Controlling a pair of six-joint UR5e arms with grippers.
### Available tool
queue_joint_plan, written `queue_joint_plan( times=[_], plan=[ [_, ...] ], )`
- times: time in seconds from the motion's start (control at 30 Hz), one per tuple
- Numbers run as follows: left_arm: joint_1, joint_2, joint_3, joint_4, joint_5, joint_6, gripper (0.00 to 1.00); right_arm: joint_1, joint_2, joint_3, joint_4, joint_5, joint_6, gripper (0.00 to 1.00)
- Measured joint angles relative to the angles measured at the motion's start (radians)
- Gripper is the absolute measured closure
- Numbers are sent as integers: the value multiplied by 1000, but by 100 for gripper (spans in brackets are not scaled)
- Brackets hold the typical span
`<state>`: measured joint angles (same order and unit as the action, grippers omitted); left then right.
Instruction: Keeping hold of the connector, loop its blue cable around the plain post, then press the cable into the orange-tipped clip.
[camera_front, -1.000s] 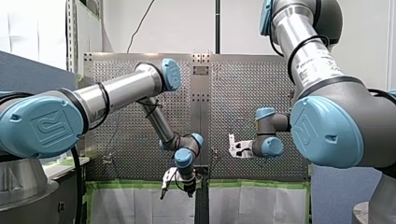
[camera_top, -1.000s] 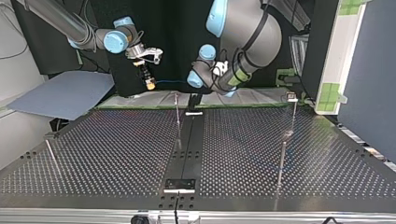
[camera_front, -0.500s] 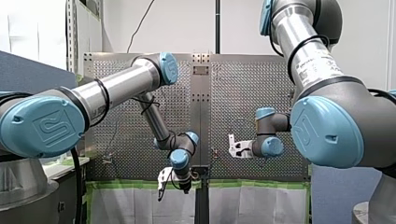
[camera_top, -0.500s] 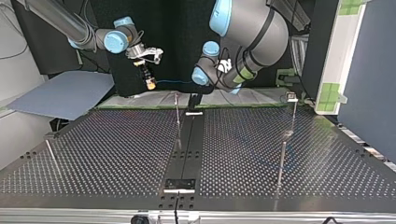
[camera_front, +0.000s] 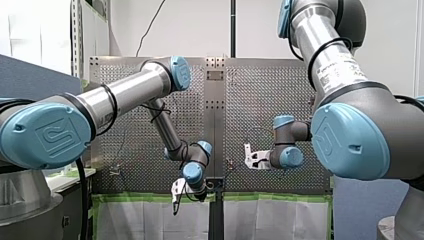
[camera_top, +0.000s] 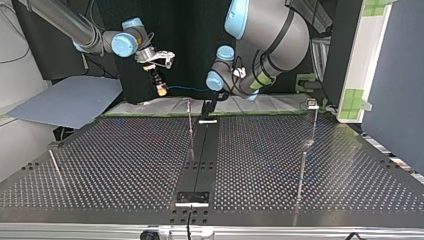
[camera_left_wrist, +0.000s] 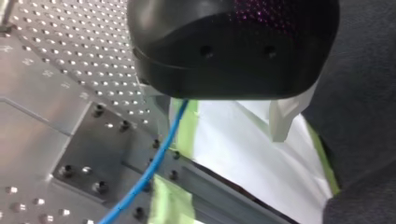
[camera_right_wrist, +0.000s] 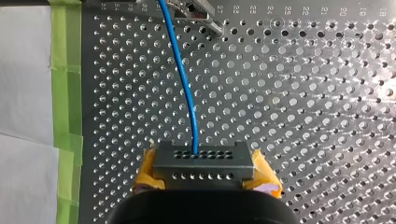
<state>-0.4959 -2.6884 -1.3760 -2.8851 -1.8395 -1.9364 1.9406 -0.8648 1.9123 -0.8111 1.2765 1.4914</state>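
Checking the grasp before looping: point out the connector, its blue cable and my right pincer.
connector (camera_right_wrist: 203, 159): right wrist view, middle of its dark face.
blue cable (camera_right_wrist: 186, 88): right wrist view, mid-run ahead of the connector.
right pincer (camera_right_wrist: 204, 175): right wrist view, midway between its yellow pads.

Looking like robotics lab: pair of silver industrial arms with light-blue joint caps (camera_front: 131, 95) reaching over perforated metal table (camera_top: 125, 160), green masking tape (camera_front: 150, 198) edging white paper sheets (camera_front: 140, 220), grey-blue partition panel (camera_front: 35, 75) standing beside.

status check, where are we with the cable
Right gripper shut on connector. Blue cable runs ahead to left gripper. Not looped yet. Nothing seen in the way.
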Motion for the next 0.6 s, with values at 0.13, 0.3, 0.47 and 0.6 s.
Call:
queue_joint_plan(
  times=[0.13,0.3,0.47,0.6],
  plan=[
    [5,23,-24,42,-12,-4,0,1,0,0,-1,0,0,100],
    [14,53,-64,87,-4,-20,0,1,0,-1,-2,0,0,100],
    [19,58,-77,132,12,-21,0,1,0,-1,-2,0,0,100],
    [19,58,-80,167,11,-19,0,1,0,-2,0,0,0,100]
  ],
)
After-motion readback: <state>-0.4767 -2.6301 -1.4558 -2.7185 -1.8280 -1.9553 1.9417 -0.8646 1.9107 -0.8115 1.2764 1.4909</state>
